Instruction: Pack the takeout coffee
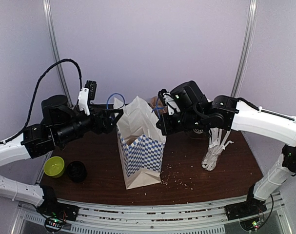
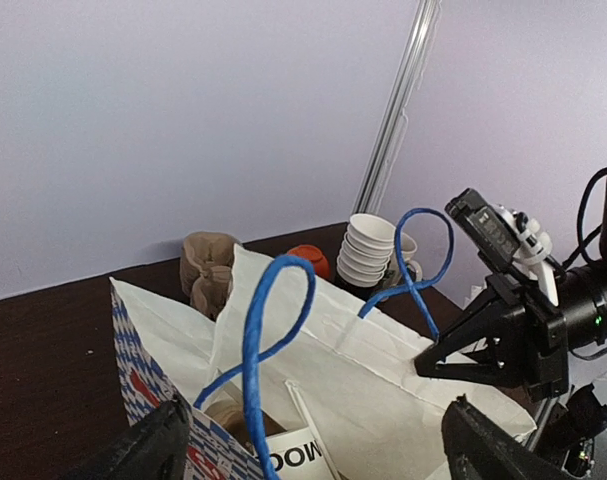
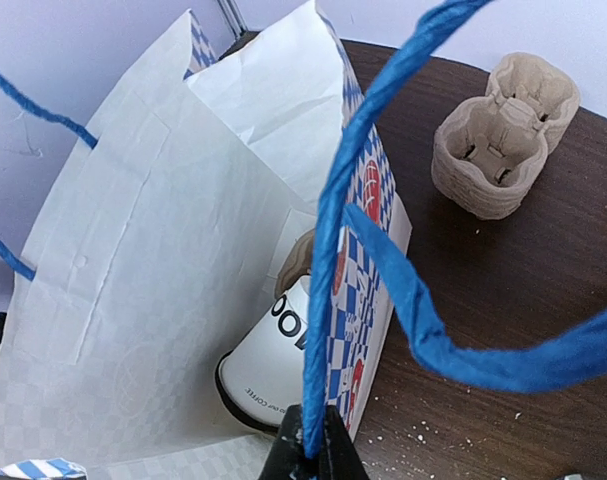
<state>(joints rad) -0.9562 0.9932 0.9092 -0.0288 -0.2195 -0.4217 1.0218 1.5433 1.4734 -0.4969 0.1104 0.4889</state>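
The blue-and-white checked paper bag (image 1: 140, 146) stands open mid-table. Inside it a white coffee cup (image 3: 273, 355) with a dark lid lies tipped on its side, against a brown pulp carrier piece (image 3: 301, 262); the cup also shows in the left wrist view (image 2: 301, 458). My right gripper (image 3: 313, 452) is shut on one blue twisted handle (image 3: 333, 270) at the bag's right rim (image 1: 160, 122). My left gripper (image 2: 318, 450) is open, its fingers (image 2: 143, 450) wide apart over the bag's mouth on the left side (image 1: 118, 113). The other blue handle (image 2: 268, 320) stands free.
A stack of brown pulp carrier trays (image 3: 503, 140) sits behind the bag, next to stacked white cups (image 2: 368, 245) and an orange object (image 2: 309, 258). A glass of white wrapped straws (image 1: 213, 151) stands right. A green bowl (image 1: 54, 166) and a black round cup (image 1: 77, 171) sit left. Crumbs lie in front.
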